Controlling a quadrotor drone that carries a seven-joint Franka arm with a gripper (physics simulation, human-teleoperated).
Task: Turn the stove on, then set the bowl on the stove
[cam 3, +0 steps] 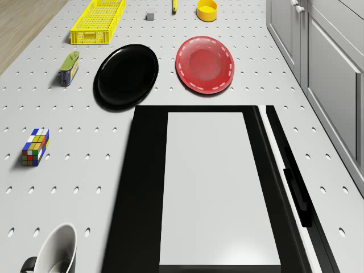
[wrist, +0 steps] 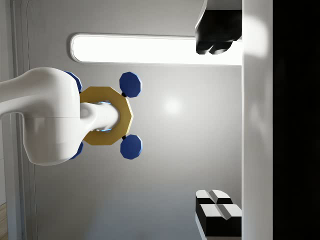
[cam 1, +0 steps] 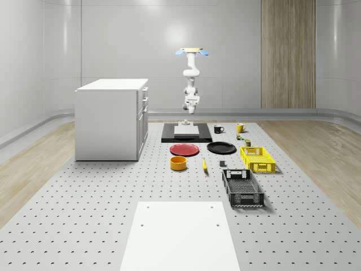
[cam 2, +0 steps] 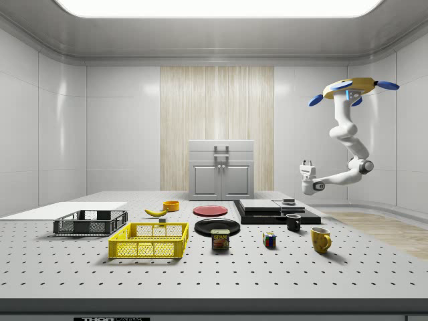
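while the drone [cam 2: 352, 89] hovers at the side view's upper right, its gripper [cam 2: 307, 164] points upward, fingers wide open and holding nothing, with the stove [cam 2: 269, 208] lower left.

The room is enclosed by pale grey panelled walls [cam 1: 113, 45] with rounded corners. A vertical wood-grain panel [cam 1: 287, 53] is set into the far wall. A long light strip [cam 2: 214, 7] is recessed in the ceiling. The wooden floor [cam 1: 34, 164] is covered centrally by a grey perforated platform [cam 1: 84, 209]. A white cabinet [cam 1: 110, 118] is positioned near the platform's far left corner. A plain white slab [cam 1: 179, 234] is laid at the platform's near edge.
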